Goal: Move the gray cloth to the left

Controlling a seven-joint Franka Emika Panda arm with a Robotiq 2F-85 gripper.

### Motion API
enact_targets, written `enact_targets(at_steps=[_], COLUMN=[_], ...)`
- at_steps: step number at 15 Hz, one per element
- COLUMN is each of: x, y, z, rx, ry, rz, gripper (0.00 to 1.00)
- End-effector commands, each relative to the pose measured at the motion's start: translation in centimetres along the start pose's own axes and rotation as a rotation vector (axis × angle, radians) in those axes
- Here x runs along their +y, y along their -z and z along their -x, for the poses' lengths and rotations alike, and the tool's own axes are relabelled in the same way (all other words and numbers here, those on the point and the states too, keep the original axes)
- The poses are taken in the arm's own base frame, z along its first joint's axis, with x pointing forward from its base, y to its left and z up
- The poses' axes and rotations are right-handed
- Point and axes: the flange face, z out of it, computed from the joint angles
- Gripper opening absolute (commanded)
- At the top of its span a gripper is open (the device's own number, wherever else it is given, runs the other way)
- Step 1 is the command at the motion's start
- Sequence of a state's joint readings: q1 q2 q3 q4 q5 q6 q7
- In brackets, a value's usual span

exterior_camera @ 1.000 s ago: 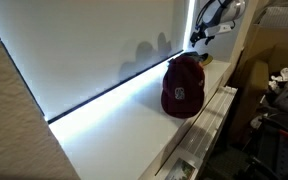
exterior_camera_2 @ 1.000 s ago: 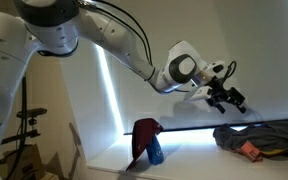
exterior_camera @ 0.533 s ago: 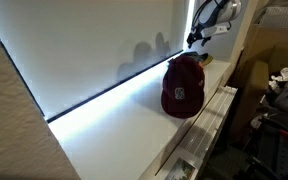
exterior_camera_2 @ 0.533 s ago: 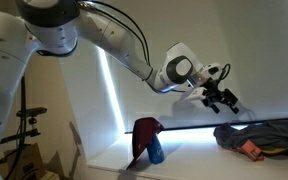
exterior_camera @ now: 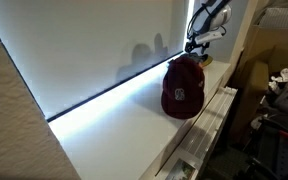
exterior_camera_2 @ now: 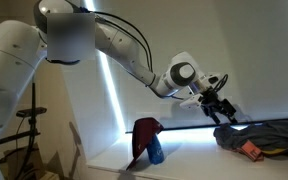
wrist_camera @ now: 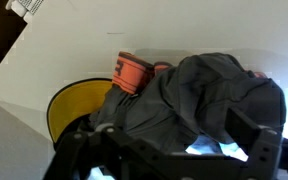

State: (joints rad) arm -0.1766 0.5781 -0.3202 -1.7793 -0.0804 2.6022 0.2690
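Note:
The gray cloth lies crumpled on the white shelf and fills the middle of the wrist view. In an exterior view it is a dark heap at the right end of the shelf. My gripper is open. Its dark fingers stand wide apart just above the near edge of the cloth. In both exterior views the gripper hovers close over that heap. In the view with the cap in front, the cloth is mostly hidden behind the cap.
An orange object and a yellow round thing lie against the cloth. A maroon cap stands on the shelf, with a blue item beside it. A wall rises behind the shelf, and clutter sits off its right end.
The gripper has come down and closer to the gray cloth. The cloth and the cap have not moved.

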Motion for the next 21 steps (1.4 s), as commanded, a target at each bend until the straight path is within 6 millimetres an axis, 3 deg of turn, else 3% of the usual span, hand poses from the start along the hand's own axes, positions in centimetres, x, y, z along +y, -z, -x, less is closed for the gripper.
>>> enact_targets(at_steps=[1,3,6,7,11,13,17,18,19,21], x=[1.1,1.3,2.6,1.3,1.6,1.6,2.8,2.9,2.9,2.7], y=[0.2,0.8,-0.3,-0.1,-0.3,-1.3,-8.0,-4.8,-6.2,-6.5], z=[-0.1,-0.3,-0.8,-1.1,-1.1,-1.4,-2.0,-1.1,-1.1,-1.1], rx=[0.038,0.103,0.152,0.123,0.125,0.076,-0.066,-0.028,-0.038,-0.036], ry=[0.010,0.149,0.303,0.229,0.232,0.218,0.106,0.129,0.125,0.128], rz=[-0.017,-0.063,-0.106,-0.067,-0.069,-0.049,0.145,0.067,0.084,0.083], gripper=[1.00,1.00,1.00,1.00,1.00,1.00,1.00,1.00,1.00,1.00])
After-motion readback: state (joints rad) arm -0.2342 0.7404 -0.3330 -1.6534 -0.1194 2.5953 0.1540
